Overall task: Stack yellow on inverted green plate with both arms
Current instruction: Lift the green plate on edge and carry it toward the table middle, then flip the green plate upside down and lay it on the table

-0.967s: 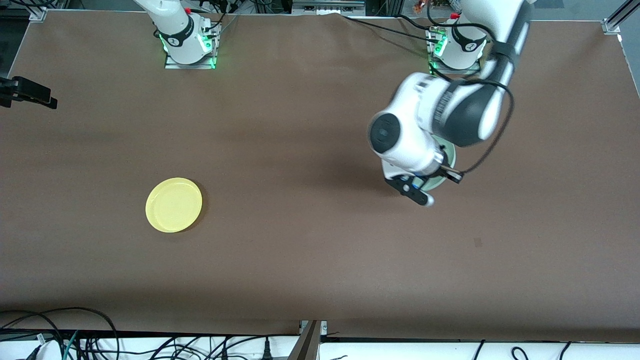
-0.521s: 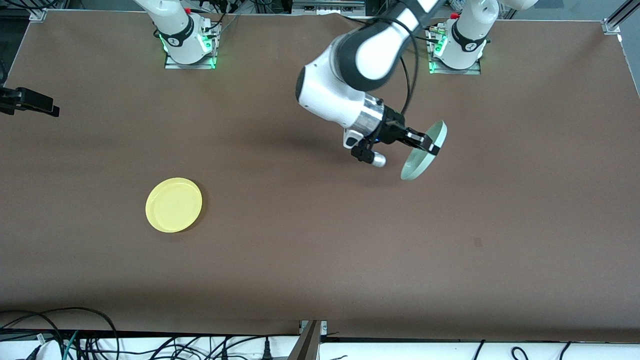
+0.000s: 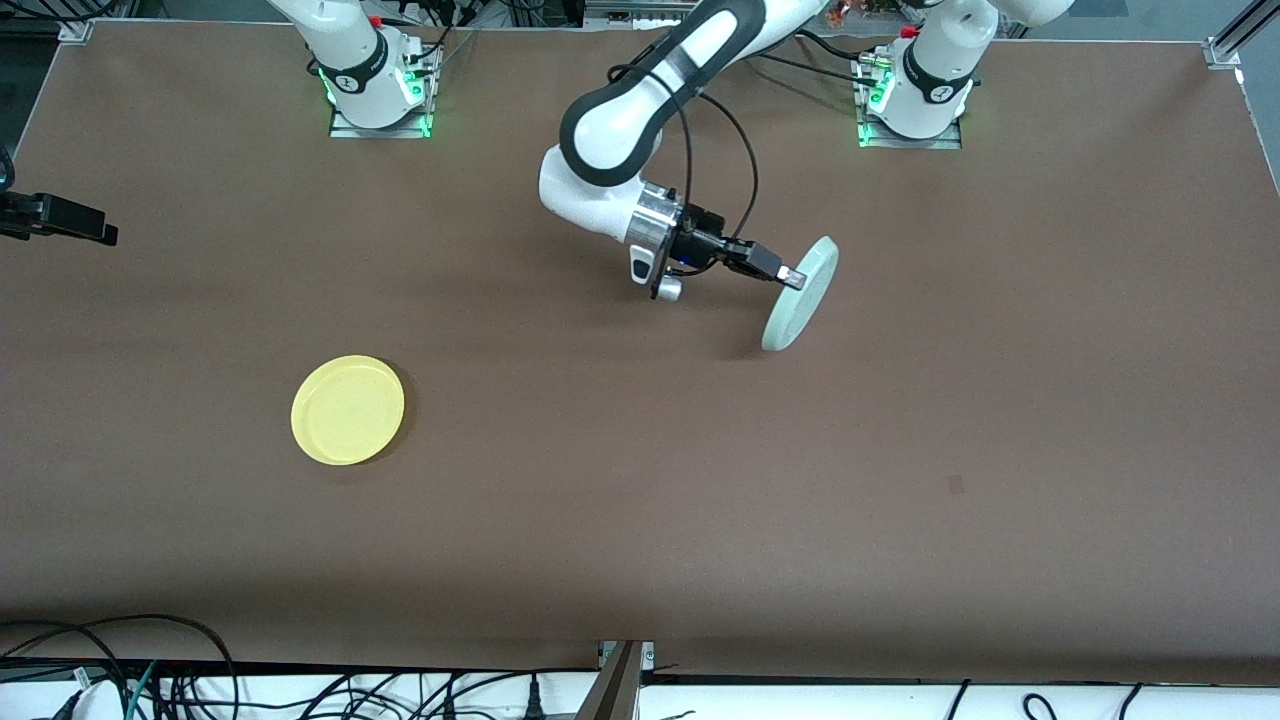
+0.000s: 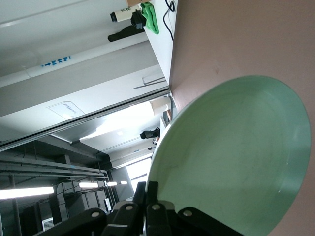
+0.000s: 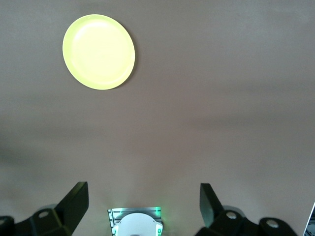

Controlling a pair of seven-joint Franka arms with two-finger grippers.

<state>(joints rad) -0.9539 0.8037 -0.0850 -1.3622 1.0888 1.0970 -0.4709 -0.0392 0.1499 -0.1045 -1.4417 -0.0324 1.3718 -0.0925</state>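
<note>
The yellow plate (image 3: 348, 410) lies rim up on the brown table toward the right arm's end; it also shows in the right wrist view (image 5: 98, 51). My left gripper (image 3: 790, 277) is shut on the rim of the pale green plate (image 3: 800, 295) and holds it tipped up on edge over the middle of the table. Its lower edge is well above the table top. In the left wrist view the green plate (image 4: 231, 157) fills much of the right half of the frame, with the left gripper (image 4: 152, 189) pinching its rim. My right gripper (image 5: 142, 189) is open and empty, high over the table at the right arm's end.
The lit bases stand along the table's edge farthest from the front camera (image 3: 378, 95) (image 3: 910, 95). A black part (image 3: 60, 218) juts in at the right arm's end of the table. Cables (image 3: 150, 680) hang below the nearest edge.
The left arm has lifted the green plate off the table, tipped it on edge and swung it toward the middle. The yellow plate has not moved.
</note>
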